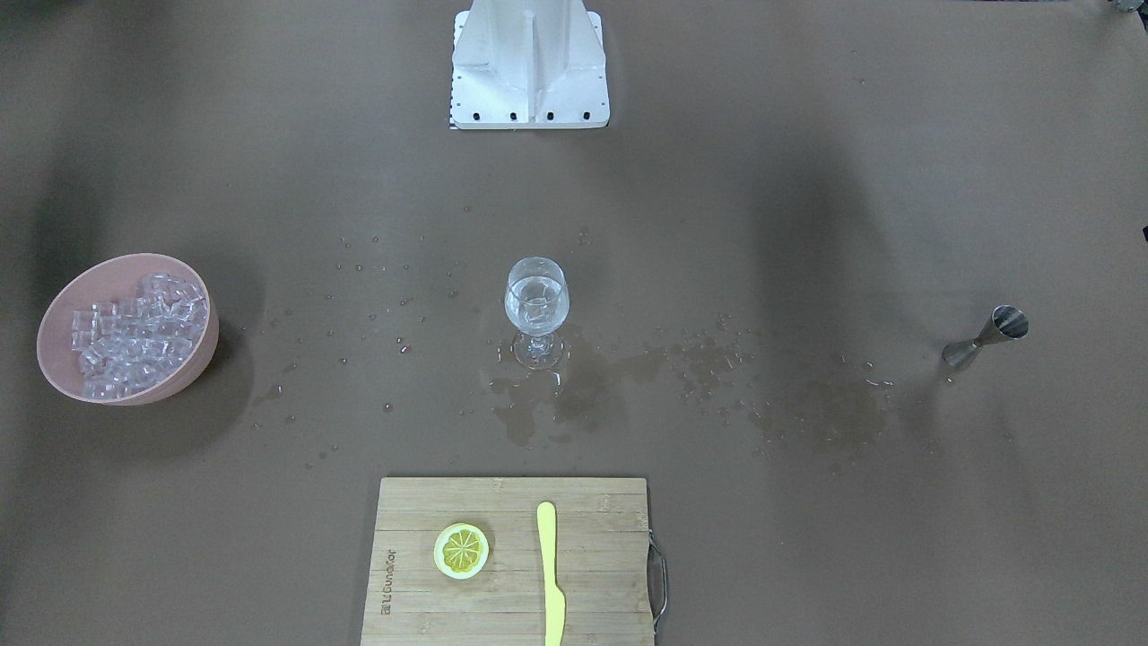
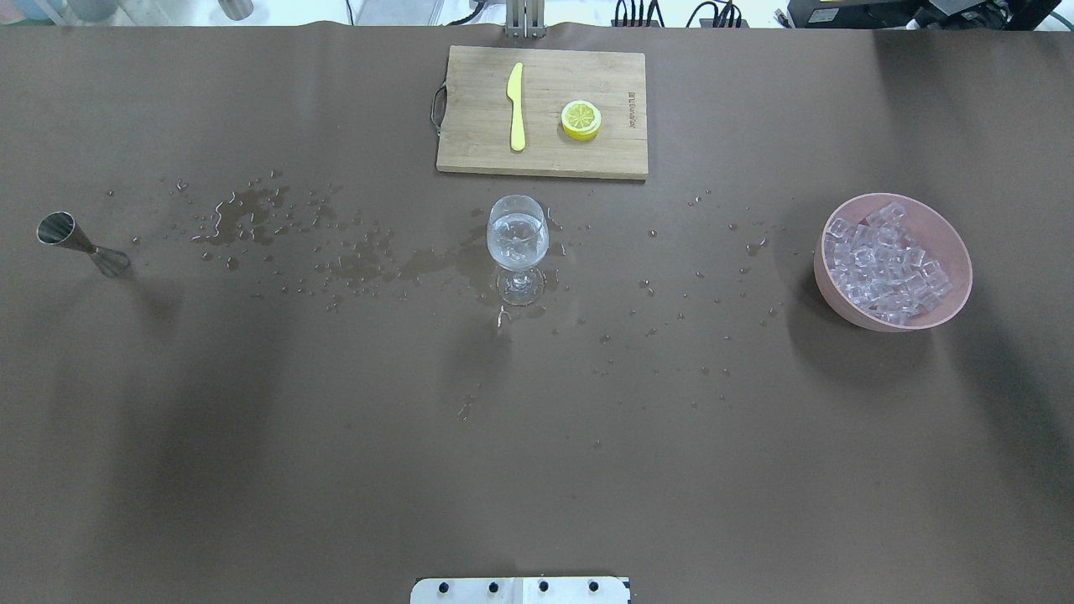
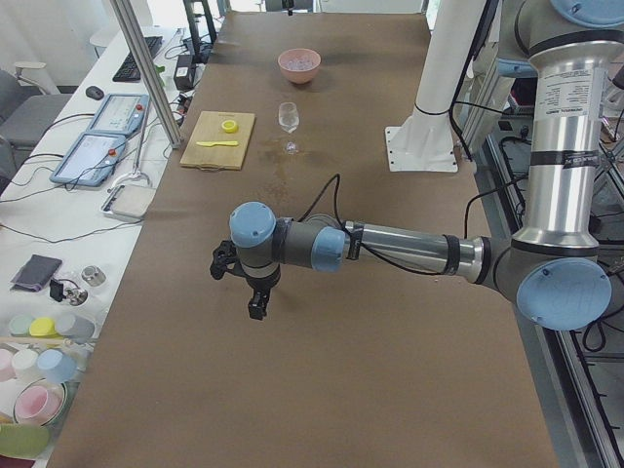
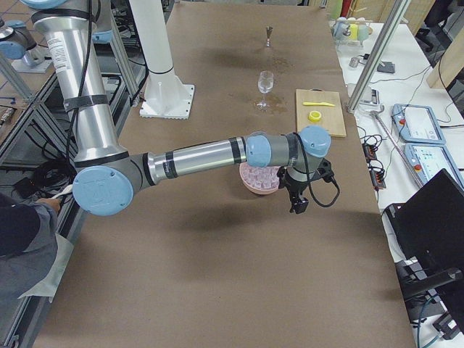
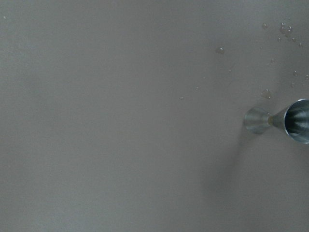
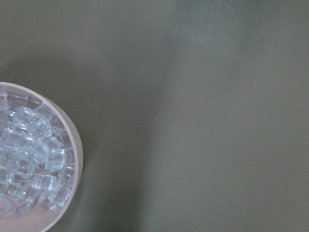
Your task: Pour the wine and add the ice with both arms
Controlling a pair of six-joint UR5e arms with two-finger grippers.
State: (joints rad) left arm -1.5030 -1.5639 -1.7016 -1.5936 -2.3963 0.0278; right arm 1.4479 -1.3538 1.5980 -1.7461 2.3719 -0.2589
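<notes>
Seeming glassy, light and slippery, the ice (image 2: pixel 889 260) wants a pinch across flat faces; whether left gripper (image 3: pixel 255 308) and right gripper (image 4: pixel 297 205) stand apart, I cannot tell.

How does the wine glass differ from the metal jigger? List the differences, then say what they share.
The wine glass is transparent; the jigger is opaque, shiny metal. The wine glass is taller and wider than the slim jigger. The wine glass holds clear liquid and stands in the middle on a wet patch; the jigger stands at the robot's far left, and its contents do not show. Both stand upright, open end up, and are narrow at the waist.
</notes>
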